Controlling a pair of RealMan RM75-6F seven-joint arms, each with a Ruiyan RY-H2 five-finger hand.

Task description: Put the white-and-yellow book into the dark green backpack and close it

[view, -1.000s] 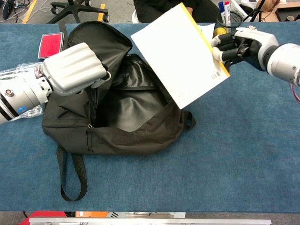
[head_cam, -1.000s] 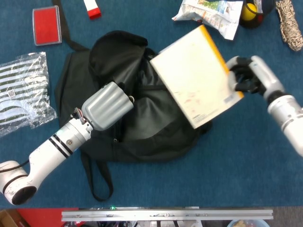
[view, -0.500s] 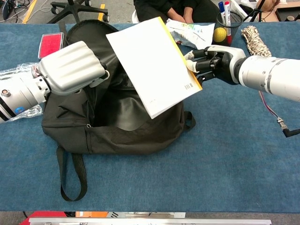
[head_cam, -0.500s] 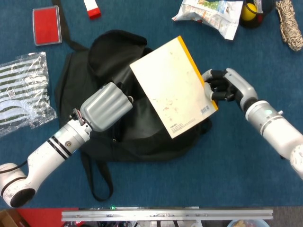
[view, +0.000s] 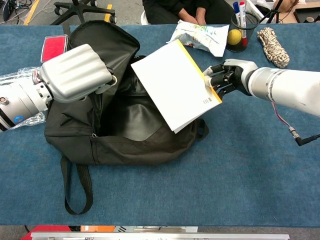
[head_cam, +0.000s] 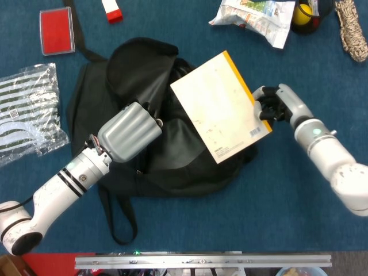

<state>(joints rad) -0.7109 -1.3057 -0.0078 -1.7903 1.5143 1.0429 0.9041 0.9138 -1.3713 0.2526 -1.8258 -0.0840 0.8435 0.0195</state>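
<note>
The white book with a yellow spine point(head_cam: 219, 104) point(view: 175, 85) hangs tilted over the dark green backpack point(head_cam: 172, 155) point(view: 130, 125), which lies flat with its mouth open. My right hand point(head_cam: 277, 104) point(view: 227, 77) grips the book by its yellow spine edge at the backpack's right side. My left hand point(head_cam: 129, 129) point(view: 75, 72) holds the edge of the backpack's opening on the left, fingers curled; what it pinches is hidden beneath the hand.
A red case point(head_cam: 56, 30), a striped plastic bag point(head_cam: 29, 112), a snack bag point(head_cam: 256, 16), a yellow ball point(head_cam: 302, 12) and a coil of rope point(head_cam: 351, 26) lie around the back of the blue table. A backpack strap point(head_cam: 118, 221) trails toward the front edge.
My right hand carried the book left over the backpack, then lowered and flattened it toward the opening. The left hand stayed in place.
</note>
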